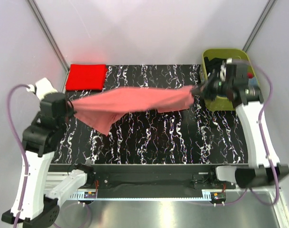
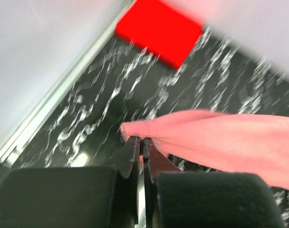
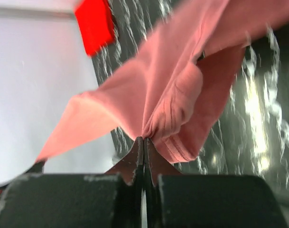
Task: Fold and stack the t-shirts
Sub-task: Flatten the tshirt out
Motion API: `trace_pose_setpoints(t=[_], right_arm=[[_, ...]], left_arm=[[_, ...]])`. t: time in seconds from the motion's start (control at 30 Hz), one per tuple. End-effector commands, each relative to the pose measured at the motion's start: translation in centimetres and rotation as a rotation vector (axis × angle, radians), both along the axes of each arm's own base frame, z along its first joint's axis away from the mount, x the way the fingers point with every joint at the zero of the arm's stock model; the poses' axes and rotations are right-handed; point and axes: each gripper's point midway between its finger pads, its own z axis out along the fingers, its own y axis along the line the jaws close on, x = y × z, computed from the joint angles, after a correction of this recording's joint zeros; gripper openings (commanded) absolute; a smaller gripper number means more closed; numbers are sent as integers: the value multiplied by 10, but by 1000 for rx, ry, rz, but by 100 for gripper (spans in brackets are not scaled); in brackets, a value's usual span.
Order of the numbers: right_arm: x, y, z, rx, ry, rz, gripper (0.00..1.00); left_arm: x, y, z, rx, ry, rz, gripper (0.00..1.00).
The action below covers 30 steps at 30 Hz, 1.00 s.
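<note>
A salmon pink t-shirt [image 1: 135, 100] hangs stretched in the air across the black marbled table, held at both ends. My left gripper [image 1: 72, 110] is shut on its left end, where the cloth [image 2: 220, 137] bunches at the fingertips. My right gripper [image 1: 195, 91] is shut on the right end, a gathered seamed edge [image 3: 182, 104] pinched between its fingers. One flap sags towards the table at the lower left [image 1: 104, 124]. A folded bright red t-shirt [image 1: 86, 76] lies flat at the table's back left corner, also in both wrist views [image 2: 158, 29] [image 3: 94, 23].
An olive-green tub [image 1: 226, 78] stands at the back right, behind the right wrist. White walls with metal corner posts close in the back and sides. The black marbled table [image 1: 182, 137] spreads below the hanging shirt.
</note>
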Motion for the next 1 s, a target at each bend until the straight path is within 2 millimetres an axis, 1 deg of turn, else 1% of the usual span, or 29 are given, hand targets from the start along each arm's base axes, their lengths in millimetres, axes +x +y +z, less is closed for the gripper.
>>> trace_pose_setpoints(t=[0.0,0.03,0.07,0.1,0.13,0.17,0.2,0.27,0.3,0.33,0.37,0.4,0.43,0.47,0.5,0.53,0.57,0.6,0.63,0.67,0.7,0.73,0.77,0.8,0.83,0.87,0.9,0.93,0.97], right_arm=[[-72,8,-35,78,184,33,0],[-88,7,-33,83,177,34,0],[-96,7,-35,89,187,30,0],[-101,6,-38,94,200,25,0],[-106,6,-39,92,205,28,0],[-106,5,-40,82,203,26,0],[-105,3,-50,67,223,22,0],[-92,0,-69,27,246,17,0],[-81,-2,-85,1,237,18,0],[-70,-3,-102,-14,264,7,0],[-61,-6,-116,-42,271,3,0],[-54,-6,-132,-53,295,9,0],[-35,-3,-150,-55,312,19,0],[-27,-3,-161,-70,316,35,0],[-13,-2,-167,-83,304,40,0],[-3,-4,-192,-109,360,40,0],[3,-6,-202,-142,366,63,0],[16,-7,-202,-163,354,75,0],[23,-10,-220,-194,395,78,1],[27,-12,-228,-220,401,97,2],[35,-13,-229,-239,393,100,3],[37,-16,-245,-259,430,107,11],[36,-17,-250,-282,434,148,20],[32,-17,-252,-293,459,175,27],[29,-22,-258,-322,484,176,33],[21,-25,-262,-340,505,178,43],[15,-28,-263,-349,514,178,46],[10,-30,-253,-359,485,168,48],[4,-31,-251,-363,482,165,51]], left_arm=[[-10,1,-52,10,100,0,0],[-16,3,-58,5,99,2,0],[-19,4,-67,11,117,4,0],[-21,5,-82,25,154,5,0],[-23,5,-91,30,174,3,0],[-23,5,-91,29,170,3,0],[-23,5,-99,34,192,4,0],[-18,2,-108,36,214,-5,0],[-15,-2,-118,30,237,-24,0],[-12,-5,-124,24,255,-34,0],[-10,-9,-135,17,276,-46,0],[-8,-16,-143,-5,293,-73,0],[-6,-20,-152,-26,315,-81,0],[-6,-25,-165,-38,343,-97,0],[-5,-34,-173,-77,366,-126,0],[-5,-38,-180,-97,379,-135,0],[-7,-43,-190,-113,403,-149,0],[-8,-50,-196,-145,424,-173,0],[-8,-54,-200,-158,435,-182,0],[-8,-56,-203,-169,446,-189,0],[-9,-61,-207,-185,463,-205,0],[-8,-62,-207,-190,467,-212,0],[-8,-64,-207,-194,468,-219,0],[-8,-66,-208,-198,474,-230,0],[-7,-67,-207,-200,472,-233,0],[-7,-67,-207,-202,472,-236,0],[-7,-70,-208,-207,479,-249,0],[-6,-71,-208,-212,481,-254,0],[-7,-73,-212,-217,492,-261,0]])
